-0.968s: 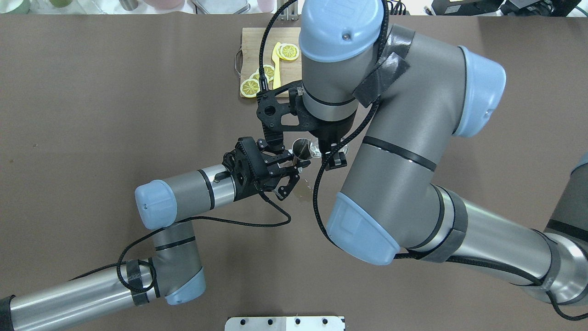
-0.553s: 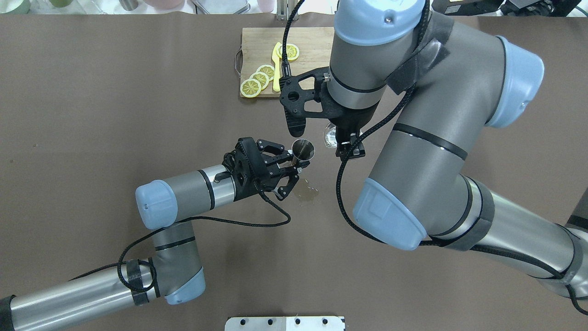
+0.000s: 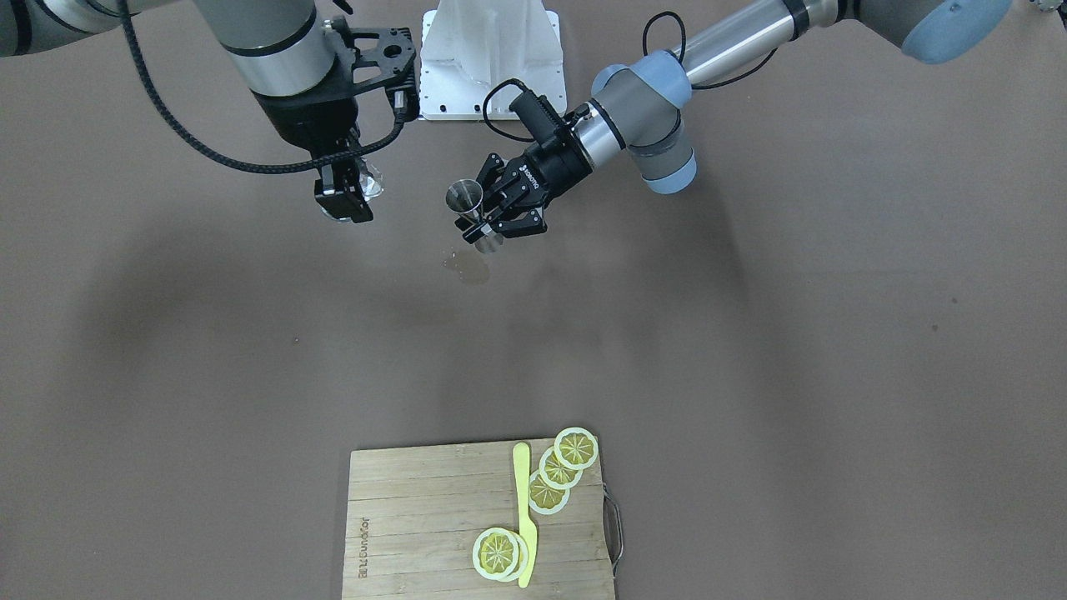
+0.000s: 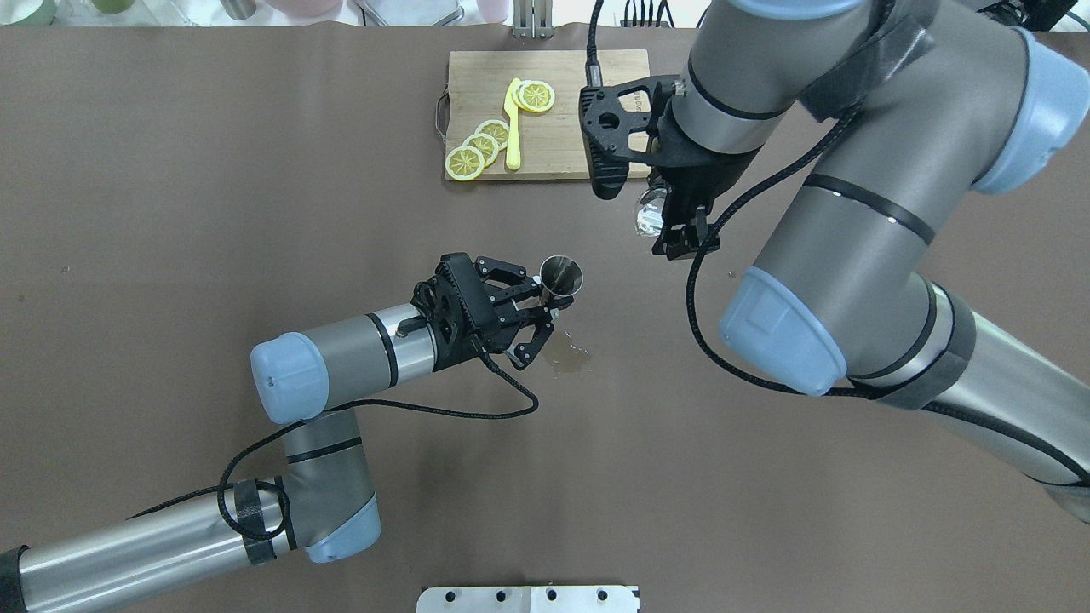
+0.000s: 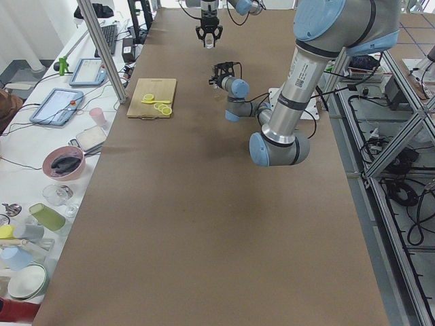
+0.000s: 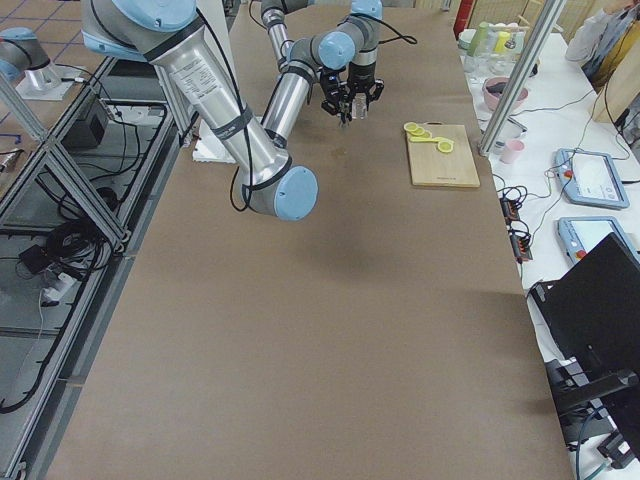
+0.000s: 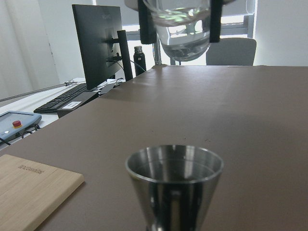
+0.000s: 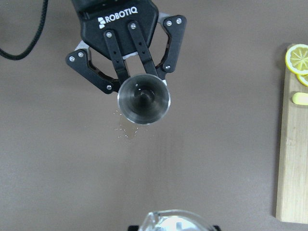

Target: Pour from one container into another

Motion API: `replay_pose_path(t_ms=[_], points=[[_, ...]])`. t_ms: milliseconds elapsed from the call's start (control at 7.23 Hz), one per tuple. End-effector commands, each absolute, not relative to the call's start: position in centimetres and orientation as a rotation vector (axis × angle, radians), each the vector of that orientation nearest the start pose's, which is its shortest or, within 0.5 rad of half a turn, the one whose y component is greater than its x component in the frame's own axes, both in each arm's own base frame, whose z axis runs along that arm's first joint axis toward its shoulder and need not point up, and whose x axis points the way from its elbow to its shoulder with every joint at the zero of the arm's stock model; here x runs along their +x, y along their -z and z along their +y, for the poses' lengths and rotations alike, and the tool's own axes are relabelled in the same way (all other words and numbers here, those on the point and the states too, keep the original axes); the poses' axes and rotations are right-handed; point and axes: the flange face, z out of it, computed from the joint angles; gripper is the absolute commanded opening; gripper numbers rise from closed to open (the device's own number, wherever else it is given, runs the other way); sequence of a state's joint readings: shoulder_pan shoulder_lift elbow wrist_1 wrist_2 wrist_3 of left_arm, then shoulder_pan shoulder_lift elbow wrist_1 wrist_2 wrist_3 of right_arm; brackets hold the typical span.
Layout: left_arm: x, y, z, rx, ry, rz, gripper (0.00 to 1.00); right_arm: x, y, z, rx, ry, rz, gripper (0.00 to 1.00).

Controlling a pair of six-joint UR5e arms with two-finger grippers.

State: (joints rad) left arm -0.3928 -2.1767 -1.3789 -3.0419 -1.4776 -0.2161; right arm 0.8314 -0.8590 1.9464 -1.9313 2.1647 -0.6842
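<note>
The steel jigger point(image 4: 562, 277) stands upright, mouth up, above the table, and my left gripper point(image 4: 545, 308) is shut on its narrow waist. In the front view the jigger point(image 3: 464, 197) hangs just above a small wet patch point(image 3: 467, 267). My right gripper point(image 4: 668, 226) is shut on the clear glass point(image 4: 649, 214), well to the right of the jigger and farther from the robot, higher up. The left wrist view shows the jigger point(image 7: 174, 183) close by, with the glass point(image 7: 183, 29) above and behind it, some clear liquid in its bottom. The right wrist view looks down into the jigger point(image 8: 144, 99).
A wooden cutting board point(image 4: 553, 145) with lemon slices point(image 4: 477, 149) and a yellow knife point(image 4: 512, 123) lies at the far side of the table. Spilled drops point(image 4: 569, 362) mark the brown table below the jigger. The right arm's elbow point(image 4: 779, 332) hangs over the table's right half.
My right gripper has carried the glass away from the jigger's mouth, to the right and toward the cutting board. The left gripper and the jigger have stayed put.
</note>
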Motion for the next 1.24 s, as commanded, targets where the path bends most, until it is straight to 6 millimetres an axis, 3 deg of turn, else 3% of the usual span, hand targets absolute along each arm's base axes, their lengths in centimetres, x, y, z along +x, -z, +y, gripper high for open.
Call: replay_pose_path(t_ms=[0,415,553,830,968,1106], points=[[54.4,-23.0,-40.8,1.536,-0.539,1.15,0.0,-29.5,-15.9,-51.2,0.821,1.47,-0.716,0.0],[50.1,-23.9,-46.0,1.571,-0.476,1.059,0.0,-23.9,-21.0,-52.9,0.89,1.409,-0.786,0.0],[49.1,-25.5,-47.5,1.558,-0.465,1.02,0.0,-22.3,-22.3,-53.4,0.911,1.393,-0.809,0.0],[48.1,-28.1,-48.7,1.542,-0.459,0.982,0.0,-19.7,-25.0,-54.6,0.954,1.367,-0.853,0.0],[46.1,-29.5,-49.7,1.554,-0.437,0.963,0.0,-18.1,-26.7,-55.8,0.982,1.35,-0.877,0.0],[44.9,-31.8,-48.9,1.58,-0.424,0.982,0.0,-16.3,-28.7,-57.3,1.003,1.328,-0.902,0.0]])
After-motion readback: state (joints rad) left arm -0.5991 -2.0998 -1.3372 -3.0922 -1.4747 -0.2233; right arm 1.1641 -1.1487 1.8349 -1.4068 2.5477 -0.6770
